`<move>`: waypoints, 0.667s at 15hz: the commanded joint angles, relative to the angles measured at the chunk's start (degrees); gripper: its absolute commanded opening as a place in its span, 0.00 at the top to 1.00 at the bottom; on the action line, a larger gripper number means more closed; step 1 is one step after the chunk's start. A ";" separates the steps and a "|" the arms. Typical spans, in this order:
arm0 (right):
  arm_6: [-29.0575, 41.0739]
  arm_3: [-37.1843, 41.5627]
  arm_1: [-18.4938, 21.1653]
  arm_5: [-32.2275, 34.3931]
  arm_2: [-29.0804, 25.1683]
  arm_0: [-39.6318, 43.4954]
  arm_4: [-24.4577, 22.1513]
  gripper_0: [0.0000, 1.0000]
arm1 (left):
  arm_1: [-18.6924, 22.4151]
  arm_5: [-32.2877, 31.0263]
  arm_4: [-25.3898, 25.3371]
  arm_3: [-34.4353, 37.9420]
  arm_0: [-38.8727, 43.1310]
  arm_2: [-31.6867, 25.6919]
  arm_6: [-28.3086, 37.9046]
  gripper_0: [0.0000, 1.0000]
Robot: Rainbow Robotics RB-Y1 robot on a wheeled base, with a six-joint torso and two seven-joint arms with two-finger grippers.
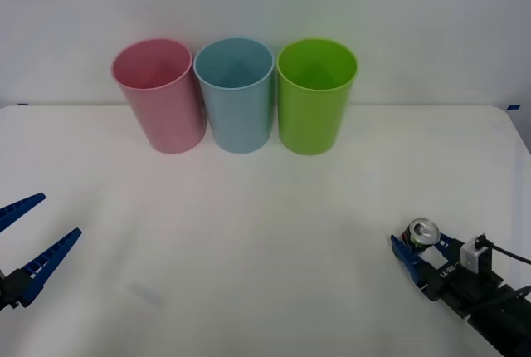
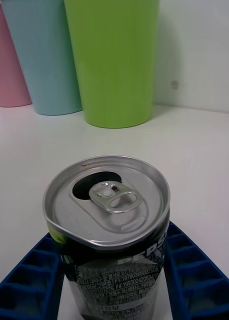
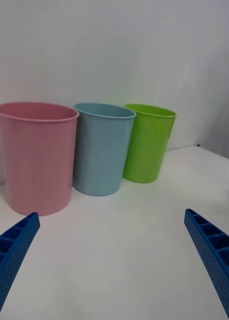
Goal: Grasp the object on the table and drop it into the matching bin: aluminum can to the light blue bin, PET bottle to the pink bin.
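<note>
From the front we see the aluminum can (image 1: 423, 232) upright near the table's (image 1: 265, 232) right front corner, with the right gripper (image 1: 417, 247) closing around it. The left gripper (image 1: 33, 232), at the left front edge, is spread wide. In the right wrist view our blue fingers (image 2: 194, 275) flank the can (image 2: 112, 225). The left wrist view faces the pink bin (image 3: 37, 155), light blue bin (image 3: 102, 147) and green bin (image 3: 147, 142) along the far edge.

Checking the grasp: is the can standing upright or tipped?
Upright: the aluminum can shows its silver lid facing up between the right hand's blue fingers.
</note>
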State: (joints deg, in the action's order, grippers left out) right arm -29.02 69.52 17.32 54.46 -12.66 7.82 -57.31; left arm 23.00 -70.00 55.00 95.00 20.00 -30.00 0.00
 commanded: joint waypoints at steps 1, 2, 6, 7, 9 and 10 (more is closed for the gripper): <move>-0.16 0.00 0.00 0.12 0.00 0.00 0.01 1.00 | 0.00 0.00 0.00 0.00 0.00 0.00 0.00 0.00; -0.16 0.00 0.00 0.12 0.00 0.00 0.01 1.00 | 0.00 0.00 0.00 0.00 0.00 0.00 0.00 0.00; -0.25 0.00 0.09 1.00 0.00 0.00 0.54 1.00 | 0.00 0.00 0.00 0.00 0.00 0.00 0.00 0.00; -0.16 0.00 0.09 1.26 0.00 0.00 0.62 1.00 | 0.00 0.00 0.00 0.00 0.00 0.00 0.00 0.00; 0.01 0.00 0.09 2.23 0.00 0.00 0.98 1.00 | 0.00 0.00 0.00 0.00 0.00 0.00 0.00 0.00; 0.10 0.09 0.09 2.93 0.00 0.00 1.15 1.00 | 0.00 0.00 0.00 0.00 0.00 0.00 0.00 0.00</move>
State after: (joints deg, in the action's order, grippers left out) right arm -29.00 69.54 17.39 56.87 -12.66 7.83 -56.30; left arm 23.00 -70.00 55.00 95.00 20.00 -30.00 0.00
